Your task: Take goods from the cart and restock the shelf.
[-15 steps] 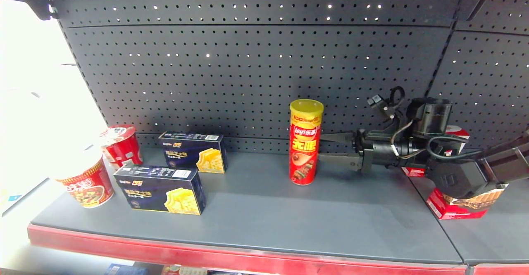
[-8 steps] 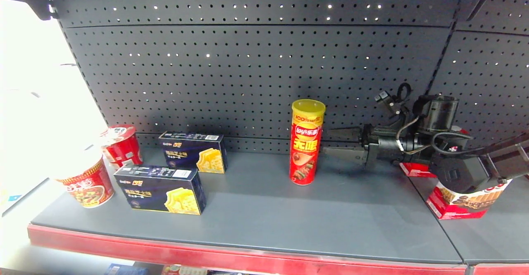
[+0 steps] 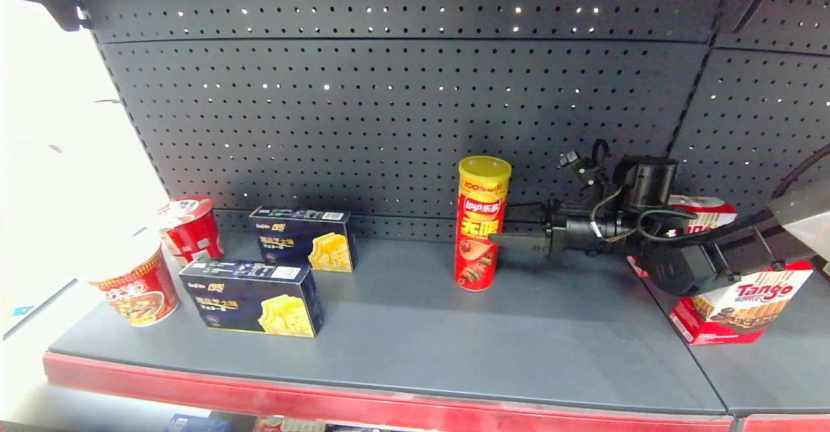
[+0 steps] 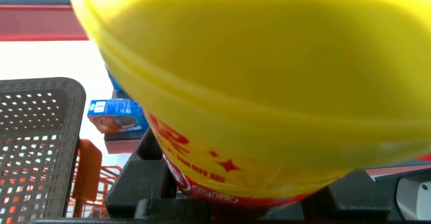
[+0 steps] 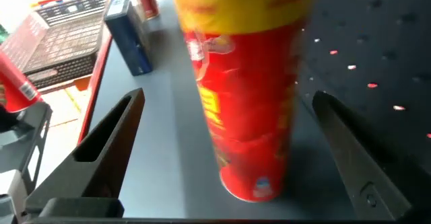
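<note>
Now right gripper (image 3: 504, 223) fingers (image 3: 522, 242) spread, straddling chips can (image 3: 478, 237) without touching; far finger mostly hidden behind can.

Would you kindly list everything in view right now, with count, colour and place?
shelf: one, grey with red front edge
chip can: one, red, yellow lid, upright mid-shelf
held chip can: one, same colours, in the left gripper
noodle cups: two, red, shelf's left end
snack boxes: two, navy, beside the cups
wafer boxes: two, red and white, right end
basket: one, dark mesh, past that can
right gripper: open, flanking the shelf's chip can
left gripper: shut on held chip can
</note>
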Robot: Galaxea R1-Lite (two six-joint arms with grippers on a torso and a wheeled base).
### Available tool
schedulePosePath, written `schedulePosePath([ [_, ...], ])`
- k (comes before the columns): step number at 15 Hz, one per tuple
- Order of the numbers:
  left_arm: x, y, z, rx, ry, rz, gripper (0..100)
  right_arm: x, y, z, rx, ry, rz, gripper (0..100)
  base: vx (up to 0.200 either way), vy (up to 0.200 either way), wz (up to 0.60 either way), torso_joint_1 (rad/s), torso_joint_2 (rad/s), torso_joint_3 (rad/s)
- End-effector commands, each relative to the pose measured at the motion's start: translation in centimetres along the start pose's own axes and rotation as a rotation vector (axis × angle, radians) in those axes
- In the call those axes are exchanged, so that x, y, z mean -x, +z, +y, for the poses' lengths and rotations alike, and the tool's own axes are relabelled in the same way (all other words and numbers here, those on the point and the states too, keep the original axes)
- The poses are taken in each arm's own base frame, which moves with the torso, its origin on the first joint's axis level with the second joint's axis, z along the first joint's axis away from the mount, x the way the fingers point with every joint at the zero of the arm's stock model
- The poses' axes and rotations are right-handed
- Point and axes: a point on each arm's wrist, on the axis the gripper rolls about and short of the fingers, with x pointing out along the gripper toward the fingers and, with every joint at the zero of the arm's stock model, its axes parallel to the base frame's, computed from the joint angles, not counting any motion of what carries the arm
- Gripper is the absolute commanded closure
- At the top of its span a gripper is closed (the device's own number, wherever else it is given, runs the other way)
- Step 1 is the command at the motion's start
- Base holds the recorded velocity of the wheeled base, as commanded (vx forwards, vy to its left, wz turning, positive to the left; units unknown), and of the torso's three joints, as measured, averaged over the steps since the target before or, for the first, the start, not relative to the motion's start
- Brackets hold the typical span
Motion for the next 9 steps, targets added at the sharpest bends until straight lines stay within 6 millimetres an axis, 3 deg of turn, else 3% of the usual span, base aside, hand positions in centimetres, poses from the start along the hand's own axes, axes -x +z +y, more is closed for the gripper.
schedulePosePath([
  [1, 0.0, 0.0, 0.0, 0.001, 0.000, -0.001, 100, -1.2, -1.4, -0.7, -0.021, 0.017, 0.016, 0, 0.000, 0.000, 0.00, 0.000, 0.00, 0.000],
  [9, 0.0, 0.0, 0.0, 0.015, 0.005, 0.000, 100, -4.6, -4.6, -2.3, -0.054, 0.056, 0.043, 0, 0.000, 0.000, 0.00, 0.000, 0.00, 0.000],
])
